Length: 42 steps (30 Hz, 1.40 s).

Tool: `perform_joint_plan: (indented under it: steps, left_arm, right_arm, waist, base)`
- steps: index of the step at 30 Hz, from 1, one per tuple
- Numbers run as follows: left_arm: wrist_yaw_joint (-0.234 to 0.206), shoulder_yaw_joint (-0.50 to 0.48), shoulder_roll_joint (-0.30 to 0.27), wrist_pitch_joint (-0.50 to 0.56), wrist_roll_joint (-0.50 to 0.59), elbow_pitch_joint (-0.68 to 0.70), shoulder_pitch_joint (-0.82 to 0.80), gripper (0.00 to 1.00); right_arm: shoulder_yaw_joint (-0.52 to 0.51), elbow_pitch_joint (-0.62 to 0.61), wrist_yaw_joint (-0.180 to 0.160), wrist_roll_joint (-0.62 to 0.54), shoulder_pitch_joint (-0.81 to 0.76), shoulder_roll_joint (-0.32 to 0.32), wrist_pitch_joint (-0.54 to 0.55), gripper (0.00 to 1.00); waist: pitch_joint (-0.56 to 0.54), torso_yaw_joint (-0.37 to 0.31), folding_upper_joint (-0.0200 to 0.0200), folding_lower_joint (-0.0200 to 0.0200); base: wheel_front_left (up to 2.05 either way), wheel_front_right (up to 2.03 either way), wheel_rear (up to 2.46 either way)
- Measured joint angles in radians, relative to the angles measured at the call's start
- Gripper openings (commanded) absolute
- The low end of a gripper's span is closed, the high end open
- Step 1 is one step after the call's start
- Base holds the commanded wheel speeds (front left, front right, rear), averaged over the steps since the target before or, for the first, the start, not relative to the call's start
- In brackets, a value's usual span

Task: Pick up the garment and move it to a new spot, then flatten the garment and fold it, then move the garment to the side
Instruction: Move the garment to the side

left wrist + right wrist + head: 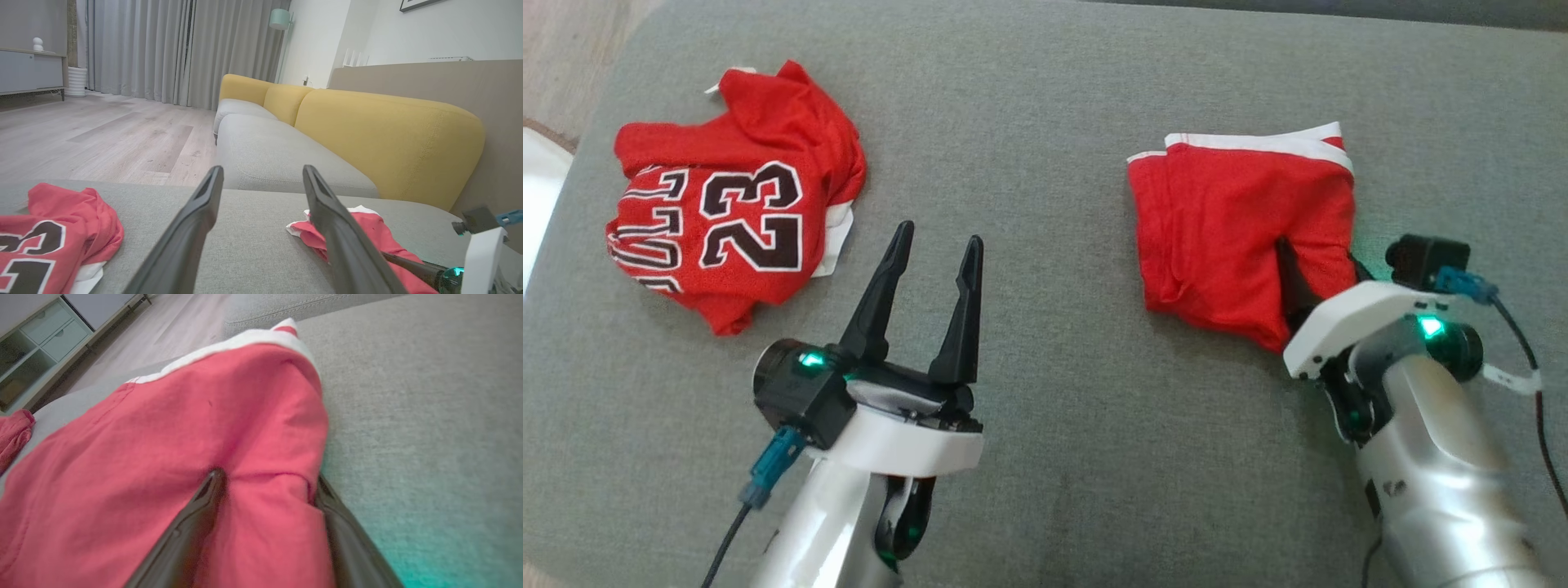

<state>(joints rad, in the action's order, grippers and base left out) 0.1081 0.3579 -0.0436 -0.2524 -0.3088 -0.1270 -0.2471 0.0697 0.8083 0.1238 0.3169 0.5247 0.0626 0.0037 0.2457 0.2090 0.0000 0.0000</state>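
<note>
Grey cushion (1045,506) is carrying everything you are working with. Nearest you, the left gripper (938,233) is hovering over bare fabric left of centre, its fingers standing wide apart and holding nothing. On the near right, the right gripper (265,477) is sitting at the near right corner of the folded red shorts (1225,212). Its fingers are spread wide too, and a ridge of red cloth is bulging up between them without being pinched, so you are looking at a straddle, not a grip.

The shorts are lying right of centre in a rough square, with white trim running along the far edge. From the right fingers the bulk of the cloth is lying farther off and to the left. Your right arm is plainly the nearer one; the left is well apart from it. Closing here would probably take only the corner fold, so the stack may be at risk of opening as it travels.

Farther left, a crumpled red jersey (727,220) is lying just beyond the left fingers. Beyond the cushion, yellow sofa backs (388,134) are lining the wall.
</note>
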Motion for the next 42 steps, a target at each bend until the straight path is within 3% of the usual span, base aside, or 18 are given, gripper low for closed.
perform_joint_plan:
  steps: [3,4,5,6,14,18,26,33,38,42]
  left_arm:
    - [-0.004,0.0,0.0,0.0,0.0,0.0,0.0,1.0]
    - [-0.004,0.0,0.0,0.0,0.0,0.0,0.0,1.0]
    - [-0.004,-0.001,0.0,0.0,0.0,0.0,0.0,1.0]
    - [-0.004,-0.001,0.0,0.0,0.0,-0.001,0.0,1.0]
    - [-0.004,-0.004,0.0,0.0,0.015,-0.003,-0.005,1.0]
    - [-0.003,-0.005,0.0,0.0,0.021,-0.003,-0.005,1.0]
    - [-0.002,0.005,0.0,0.0,0.027,0.004,-0.016,1.0]
    - [-0.001,0.031,0.001,-0.004,0.03,0.016,-0.048,1.0]
    - [0.002,0.032,0.001,-0.004,0.03,0.023,-0.079,1.0]
    - [0.006,0.032,0.001,-0.004,0.03,0.022,-0.087,1.0]
  right_arm:
    - [0.022,0.047,0.0,-0.011,0.032,0.002,-0.021,1.0]
    - [0.022,0.047,0.0,-0.011,0.032,0.002,-0.021,0.65]
    - [0.028,0.058,0.0,-0.02,0.039,0.002,-0.031,0.08]
    - [0.034,0.067,0.0,-0.033,0.044,0.003,-0.042,0.0]
    - [0.049,0.112,0.0,-0.264,0.072,0.0,-0.133,0.0]
    - [0.062,0.103,0.0,-0.346,0.08,0.031,-0.141,0.0]
    - [0.18,0.077,0.0,-0.376,0.083,0.219,-0.095,0.0]
    - [0.299,0.066,0.0,-0.304,0.124,0.423,-0.065,0.0]
    - [0.29,0.075,0.0,-0.287,0.169,0.522,-0.046,0.0]
    - [0.239,0.101,0.0,-0.29,0.184,0.559,-0.035,0.0]
  waist:
    - [0.003,0.003,0.0,0.0]
    - [0.003,0.003,0.0,0.0]
    - [0.003,0.001,0.0,0.0]
    - [0.004,-0.001,0.0,0.0]
    - [-0.007,-0.053,0.0,0.0001]
    - [-0.02,-0.093,0.0,0.0]
    - [-0.035,-0.171,0.0,0.0]
    - [0.005,-0.196,0.0,0.0]
    - [0.048,-0.194,0.0,0.0]
    - [0.078,-0.189,0.0,0.0001]
  base:
    - [0.0,0.0,0.0]
    - [0.0,0.0,0.0]
    - [0.0,0.0,0.0]
    - [0.0,0.0,0.0]
    - [0.0,0.0,0.0]
    - [0.0,0.0,0.0]
    - [0.0,0.0,0.0]
    - [0.0,0.0,0.0]
    - [0.0,0.0,0.0]
    - [0.0,0.0,0.0]
